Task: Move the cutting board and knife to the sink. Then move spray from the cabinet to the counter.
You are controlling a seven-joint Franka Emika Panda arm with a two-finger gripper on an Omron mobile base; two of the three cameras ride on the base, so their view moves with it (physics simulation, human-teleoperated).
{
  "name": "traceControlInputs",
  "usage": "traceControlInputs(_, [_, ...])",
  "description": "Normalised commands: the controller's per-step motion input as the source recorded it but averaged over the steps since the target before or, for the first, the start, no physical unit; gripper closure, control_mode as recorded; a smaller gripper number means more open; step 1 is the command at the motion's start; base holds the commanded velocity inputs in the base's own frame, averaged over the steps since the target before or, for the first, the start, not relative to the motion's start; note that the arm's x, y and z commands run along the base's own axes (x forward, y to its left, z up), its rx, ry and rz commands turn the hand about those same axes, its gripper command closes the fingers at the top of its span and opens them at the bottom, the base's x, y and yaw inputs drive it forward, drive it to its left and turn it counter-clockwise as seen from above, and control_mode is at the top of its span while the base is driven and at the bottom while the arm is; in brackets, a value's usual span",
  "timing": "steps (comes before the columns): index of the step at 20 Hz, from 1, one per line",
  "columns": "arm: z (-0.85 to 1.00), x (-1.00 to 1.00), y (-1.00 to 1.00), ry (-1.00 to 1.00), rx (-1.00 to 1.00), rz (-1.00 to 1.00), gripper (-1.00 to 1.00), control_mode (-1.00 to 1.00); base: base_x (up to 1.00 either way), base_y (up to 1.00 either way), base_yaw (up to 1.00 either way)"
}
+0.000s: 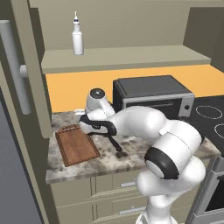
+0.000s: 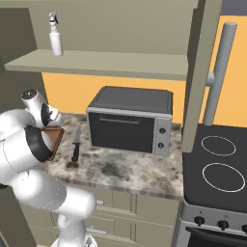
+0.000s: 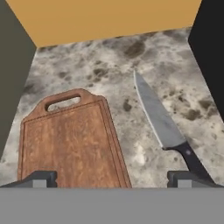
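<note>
The hand (image 3: 112, 178) hangs low over the speckled table (image 3: 109, 70) with its fingers spread wide and nothing between them, one fingertip over the near end of the cutting board (image 3: 72, 140) and the other by the black handle of the knife (image 3: 162, 122). Board and knife lie flat and apart on the table, left of a dark toaster oven (image 1: 153, 95). The spray (image 1: 77, 38) stands upright on the shelf of the open cabinet (image 1: 127, 57) above.
</note>
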Motion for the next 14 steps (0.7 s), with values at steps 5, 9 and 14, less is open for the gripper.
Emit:
traceControlInputs(5, [-0.27,0.51,0.19,0.00,0.00,0.00,-1.00,-1.00,0.00,0.00,0.00])
traceControlInputs(9, [-0.21,0.50,0.20,0.07,0.00,0.00,-1.00,-1.00,0.00,0.00,0.00])
traceControlInputs(14, [-0.12,0.41,0.14,0.15,0.00,0.00,-1.00,-1.00,0.00,0.00,0.00])
